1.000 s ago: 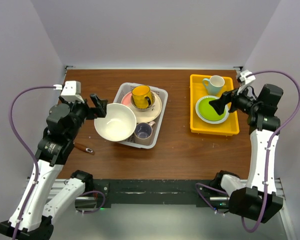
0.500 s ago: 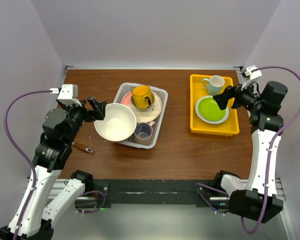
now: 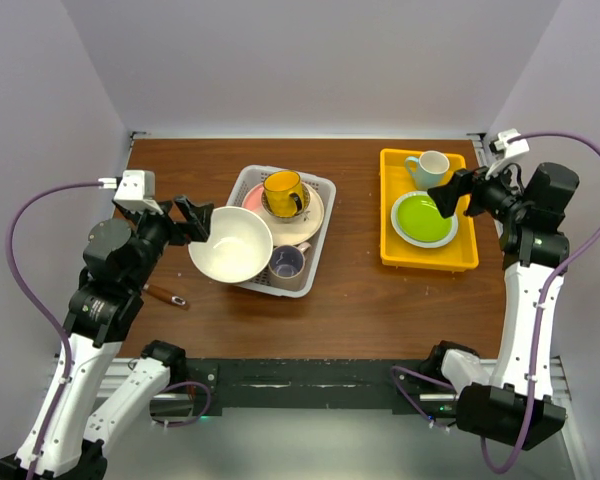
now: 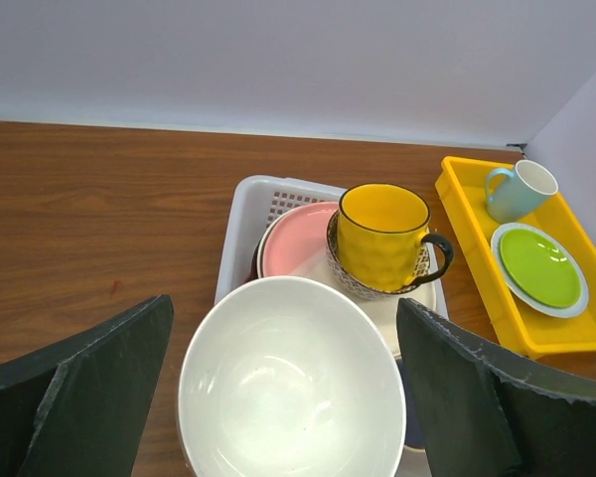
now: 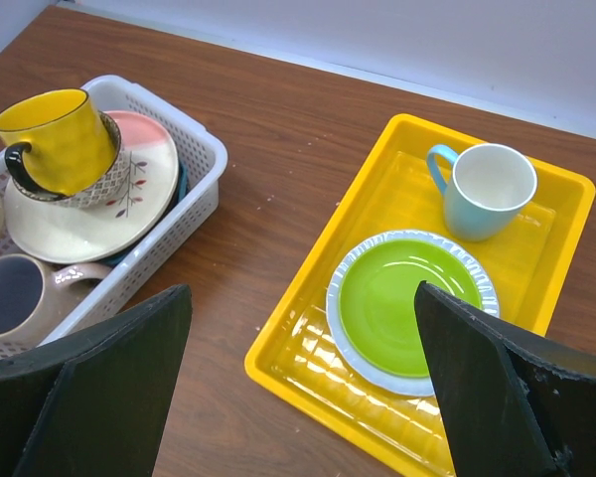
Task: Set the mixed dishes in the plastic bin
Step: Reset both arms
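Observation:
The white plastic bin point(image 3: 320, 190) stands mid-table. In it a yellow mug point(image 3: 283, 192) sits in a small patterned bowl on a pink-and-cream plate point(image 3: 312, 212), and a beige mug point(image 3: 287, 262) lies at the near end. A large cream bowl point(image 3: 230, 243) rests tilted over the bin's left rim. My left gripper point(image 3: 195, 222) is open just left of that bowl, holding nothing; in the left wrist view the bowl point(image 4: 290, 383) lies below the left gripper point(image 4: 283, 303). My right gripper point(image 3: 445, 197) hangs open above the yellow tray, empty.
A yellow tray point(image 3: 390, 250) at the right holds a green plate point(image 3: 423, 217) and a light blue mug point(image 3: 430, 168). A brown-handled utensil point(image 3: 165, 296) lies on the table near the left arm. Walls close in the table on three sides.
The right gripper has drawn back and up from the green plate toward the right. The left arm has pulled slightly left. The dishes have not moved.

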Available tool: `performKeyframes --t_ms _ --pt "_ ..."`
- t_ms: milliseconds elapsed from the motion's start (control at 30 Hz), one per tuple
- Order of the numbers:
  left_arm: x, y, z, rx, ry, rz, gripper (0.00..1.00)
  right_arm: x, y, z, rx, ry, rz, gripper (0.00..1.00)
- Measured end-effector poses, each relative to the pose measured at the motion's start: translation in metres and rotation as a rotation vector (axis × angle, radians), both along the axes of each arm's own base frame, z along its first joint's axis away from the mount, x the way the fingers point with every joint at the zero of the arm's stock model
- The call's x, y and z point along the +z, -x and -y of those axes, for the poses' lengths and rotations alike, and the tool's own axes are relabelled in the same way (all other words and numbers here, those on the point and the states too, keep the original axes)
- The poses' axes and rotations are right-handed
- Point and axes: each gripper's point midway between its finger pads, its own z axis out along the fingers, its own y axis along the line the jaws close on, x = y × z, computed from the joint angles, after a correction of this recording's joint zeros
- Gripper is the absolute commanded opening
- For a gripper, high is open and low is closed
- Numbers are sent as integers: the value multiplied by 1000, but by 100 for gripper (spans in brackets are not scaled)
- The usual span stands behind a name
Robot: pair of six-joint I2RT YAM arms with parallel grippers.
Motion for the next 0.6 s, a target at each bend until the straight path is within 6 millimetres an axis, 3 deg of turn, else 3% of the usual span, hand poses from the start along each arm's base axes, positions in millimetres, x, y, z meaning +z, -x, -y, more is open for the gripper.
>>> performKeyframes --t_ms 600 --pt "6 3 -1 0 4 12 100 12 2 2 -41 -21 13 98"
